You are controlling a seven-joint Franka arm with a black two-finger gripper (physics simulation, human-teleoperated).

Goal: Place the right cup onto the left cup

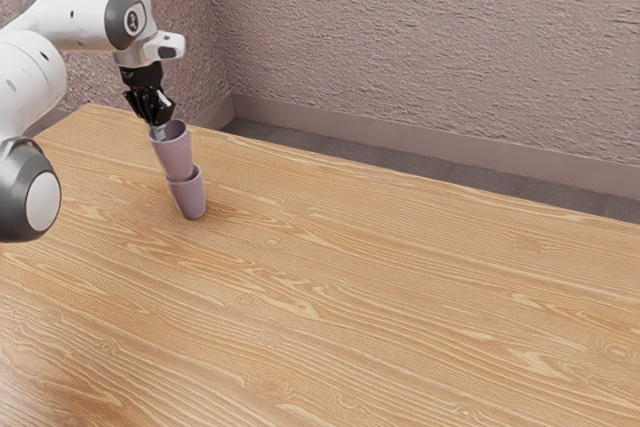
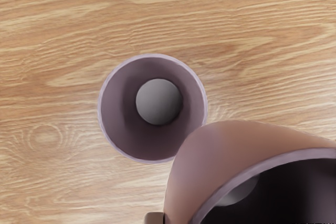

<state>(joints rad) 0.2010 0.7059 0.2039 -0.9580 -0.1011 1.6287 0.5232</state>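
One standing mauve cup [image 1: 189, 197] upright on the wood-grain table [image 1: 350, 277]. Raised mauve cup [image 1: 174, 154] located above the standing mauve cup, off-centre from it in the wrist view. Gripper [image 1: 157, 122] positioned higher, toward the exterior view's left of the standing mauve cup; fingers clamped on the raised mauve cup's wall at the rim. Contact between cups: not determinable.

The tapered mauve upper cup [image 1: 173, 155] and tapered mauve lower cup [image 1: 189, 199] are both showing 1 plain colour. The flat wooden table [image 1: 400, 297] is displaying honey-brown grain with paler streaks. The jointed arm [image 1: 75, 19] is showing white and grey, the 2-finger gripper [image 1: 160, 128] black.
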